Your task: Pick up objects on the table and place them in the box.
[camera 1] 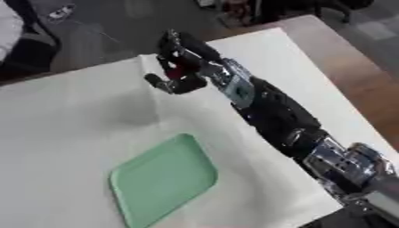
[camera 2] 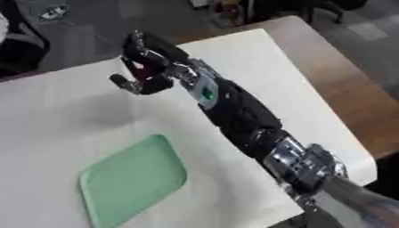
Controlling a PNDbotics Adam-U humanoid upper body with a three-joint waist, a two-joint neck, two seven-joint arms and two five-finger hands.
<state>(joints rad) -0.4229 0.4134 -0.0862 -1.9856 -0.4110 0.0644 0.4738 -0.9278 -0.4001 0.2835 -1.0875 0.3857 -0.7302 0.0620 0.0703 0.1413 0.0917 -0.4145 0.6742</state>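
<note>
My right arm reaches from the lower right across the white table (camera 1: 70, 116) to its far side. At its end my right hand (camera 1: 181, 58) hangs above the tabletop with its fingers curled round a small red thing (camera 1: 176, 72), of which only a patch of colour shows between the fingers. A shallow green tray (camera 1: 162, 179) lies flat on the near part of the table, well below and to the left of the hand. It holds nothing. My left hand does not show in either view.
The white cover ends at the right, where a brown wooden strip (camera 1: 355, 73) of table runs along the edge. Beyond the far edge lies dark floor with a black chair (camera 1: 27, 51) at the upper left.
</note>
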